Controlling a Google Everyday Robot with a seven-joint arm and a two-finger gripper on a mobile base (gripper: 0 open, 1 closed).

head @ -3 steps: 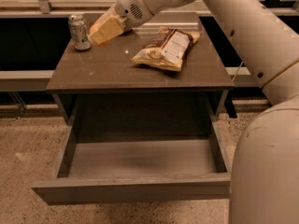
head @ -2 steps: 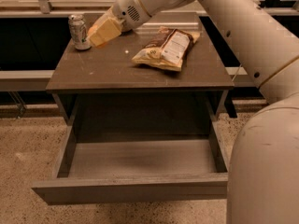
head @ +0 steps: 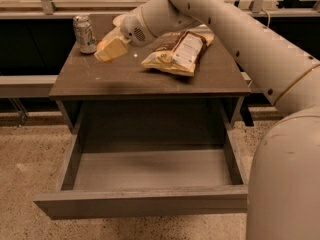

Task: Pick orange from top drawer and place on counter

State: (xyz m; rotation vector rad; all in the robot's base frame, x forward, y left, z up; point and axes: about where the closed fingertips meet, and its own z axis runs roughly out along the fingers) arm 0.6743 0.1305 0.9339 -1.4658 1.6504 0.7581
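In the camera view, a dark brown desk [head: 115, 76] is seen from the front and above, with its top drawer [head: 140, 203] pulled fully out towards the camera. The drawer's grey floor and side walls are exposed, and its plain front panel is nearest the viewer.

The white arm [head: 240, 29] is stretched from the right edge across the back of the desk. The gripper [head: 112, 49] is held over the desk's back left part, just beside a soda can [head: 84, 34], which is stood upright at the back left corner. The gripper is closed and appears to be holding something.

What may be the orange [head: 102, 44] is seen only as a small orange-tinted rounded patch at the gripper's upper left edge, on the side facing the can. It cannot be identified with certainty, nor can it be told whether it is touching the desk.

A crumpled snack bag [head: 177, 54] is laid flat on the desk to the right of the gripper, partly under the arm. The robot's pale body [head: 285, 184] is seen at the lower right, and a speckled floor [head: 30, 164] is spread beneath the desk.
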